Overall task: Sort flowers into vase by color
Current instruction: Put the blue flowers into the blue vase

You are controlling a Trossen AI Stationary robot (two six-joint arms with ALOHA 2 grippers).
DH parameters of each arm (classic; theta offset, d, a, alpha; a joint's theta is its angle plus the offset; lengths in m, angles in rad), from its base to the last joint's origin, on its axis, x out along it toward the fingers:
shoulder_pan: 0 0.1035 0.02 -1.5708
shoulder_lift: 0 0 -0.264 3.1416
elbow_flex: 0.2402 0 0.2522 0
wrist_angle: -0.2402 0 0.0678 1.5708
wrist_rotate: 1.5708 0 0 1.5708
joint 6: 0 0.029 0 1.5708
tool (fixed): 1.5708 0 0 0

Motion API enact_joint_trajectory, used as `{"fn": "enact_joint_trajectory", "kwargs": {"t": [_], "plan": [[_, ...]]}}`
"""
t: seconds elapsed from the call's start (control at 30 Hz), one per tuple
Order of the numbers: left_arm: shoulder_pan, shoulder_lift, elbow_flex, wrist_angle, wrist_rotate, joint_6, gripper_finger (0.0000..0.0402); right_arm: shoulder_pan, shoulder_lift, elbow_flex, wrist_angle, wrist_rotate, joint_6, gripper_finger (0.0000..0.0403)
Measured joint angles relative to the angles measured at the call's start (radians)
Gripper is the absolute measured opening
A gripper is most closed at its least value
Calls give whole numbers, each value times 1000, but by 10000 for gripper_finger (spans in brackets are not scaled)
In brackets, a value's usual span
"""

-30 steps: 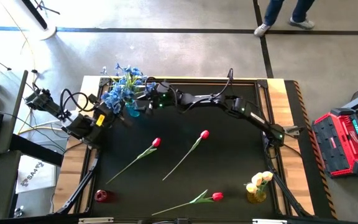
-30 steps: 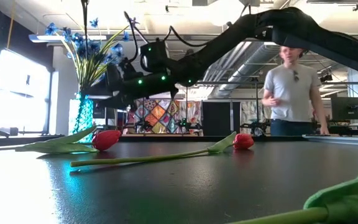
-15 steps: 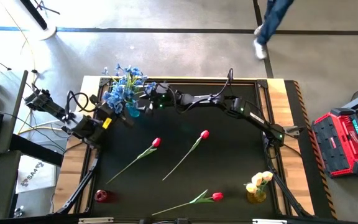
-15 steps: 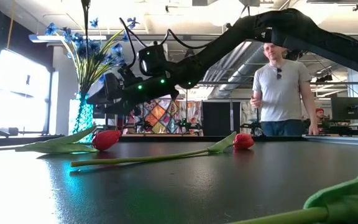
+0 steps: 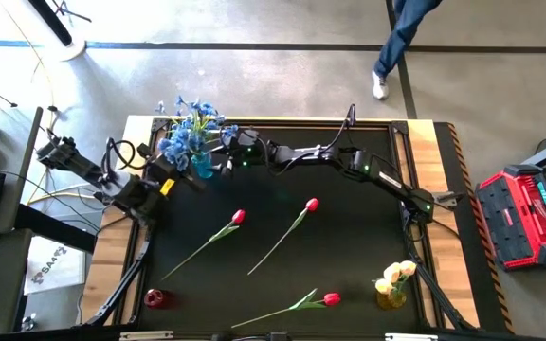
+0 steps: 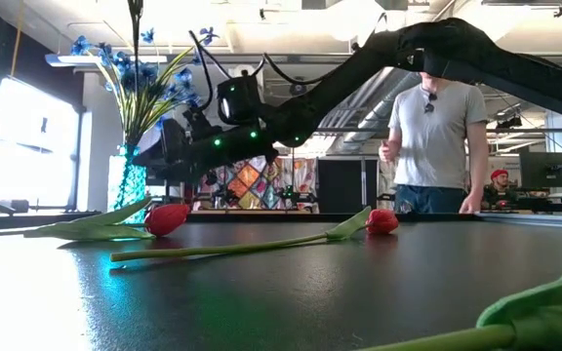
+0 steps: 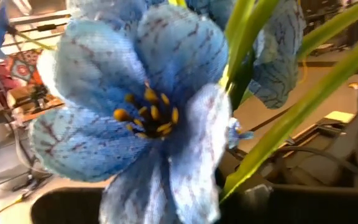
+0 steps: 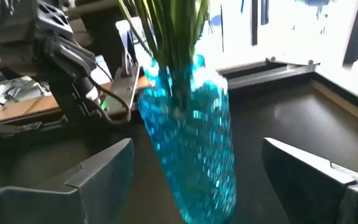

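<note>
Blue sprays (image 5: 186,133) are already stood in the turquoise vase (image 8: 191,143) at the table's far left corner, framed by the spread-open right gripper (image 8: 197,180), while the closed left gripper (image 5: 180,178) waits beside; three red tulips (image 5: 238,217), probably next, lie mid-table.

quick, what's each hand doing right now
Left hand: closed, nothing seen in it, beside the blue flowers.
Right hand: open, fingers either side of the blue vase, not gripping it.
</note>
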Motion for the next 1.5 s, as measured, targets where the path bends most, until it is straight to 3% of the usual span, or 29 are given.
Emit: {"fn": "enact_joint_trajectory", "kwargs": {"t": [0.33, 0.63, 0.93, 1.17, 1.33, 1.5], "plan": [[75, 0, 0, -117, 0, -102, 0, -5, 32, -1, 29, -20, 3, 339], [77, 0, 0, -129, 0, -104, 0, -4, 28, 0, 53, -39, -135, 319], [77, 0, 0, -130, 0, -103, 0, -14, 28, 0, 55, -96, -111, 244], [77, 0, 0, -130, 0, -103, 0, -18, 28, 0, 16, -110, -17, 238], [77, 0, 0, -132, 0, -102, 0, -18, 24, 0, -42, -112, -33, 180], [77, 0, 0, -136, 0, -101, 0, -19, 22, 0, -3, -114, -63, 195]]}}
